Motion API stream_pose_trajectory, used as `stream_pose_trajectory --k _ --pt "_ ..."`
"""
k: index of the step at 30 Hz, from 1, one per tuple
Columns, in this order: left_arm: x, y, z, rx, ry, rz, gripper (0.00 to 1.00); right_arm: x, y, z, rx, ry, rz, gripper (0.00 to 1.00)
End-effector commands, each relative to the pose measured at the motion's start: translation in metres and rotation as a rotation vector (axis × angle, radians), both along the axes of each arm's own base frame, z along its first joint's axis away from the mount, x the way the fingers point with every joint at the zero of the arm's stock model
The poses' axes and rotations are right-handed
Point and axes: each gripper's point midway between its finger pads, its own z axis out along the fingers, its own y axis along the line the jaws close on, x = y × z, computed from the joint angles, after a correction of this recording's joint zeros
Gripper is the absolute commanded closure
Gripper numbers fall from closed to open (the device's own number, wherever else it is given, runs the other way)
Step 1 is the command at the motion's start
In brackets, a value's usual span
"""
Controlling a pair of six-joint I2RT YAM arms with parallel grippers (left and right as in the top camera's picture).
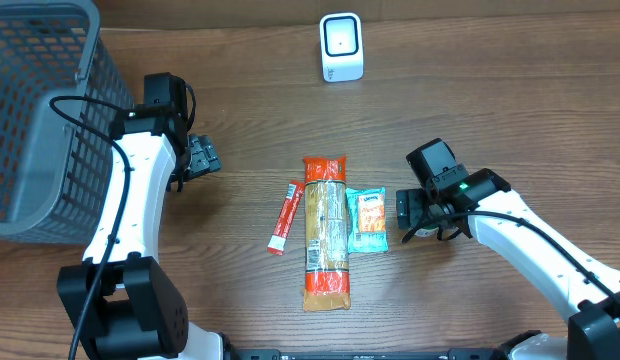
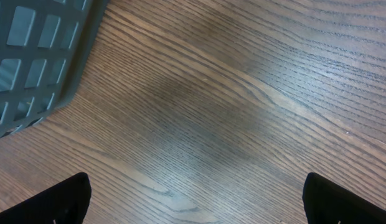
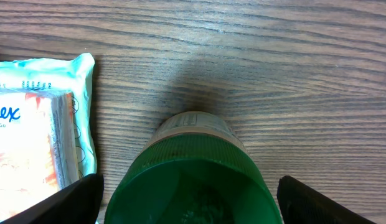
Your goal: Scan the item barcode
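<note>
The green-capped bottle (image 3: 193, 180) sits right under my right wrist camera. Its cap fills the bottom of the view and a pale body shows just beyond it on the desk (image 3: 286, 56). My right gripper (image 3: 199, 200) has its fingers set wide, one on each side of the cap. They stand so close to it that I cannot tell whether they press on it or only flank it. Just to the left of the bottle lies a teal tissue pack (image 3: 37, 124).

From overhead, the tissue pack touches a long orange package (image 1: 325, 235), and a red stick packet (image 1: 283, 217) lies just beyond that. The white scanner (image 1: 341, 47) stands at the far edge, well apart from the bottle.

My left gripper (image 2: 202, 202) hangs over bare wood with its fingers spread fully apart and holds nothing. A corner of the grey basket (image 2: 37, 68) is near it.
</note>
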Motion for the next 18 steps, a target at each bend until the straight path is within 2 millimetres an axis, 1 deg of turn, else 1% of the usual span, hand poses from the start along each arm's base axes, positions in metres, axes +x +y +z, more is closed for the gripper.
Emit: stream_pose_trajectory --k 1,11,18 --pt "0.0042 0.0011 0.0129 0.015 -0.032 -0.024 0.00 -0.0005 0.0019 0.0012 0.012 -0.006 -0.010 0.07" --pt "0.0042 0.0011 0.0129 0.015 -0.032 -0.024 0.00 0.0028 0.0036 0.0022 0.019 -0.020 -0.010 0.01" --pt "0.0042 0.0011 0.0129 0.015 -0.032 -0.024 0.00 0.0026 0.0034 0.0021 0.019 -0.020 -0.010 0.01"
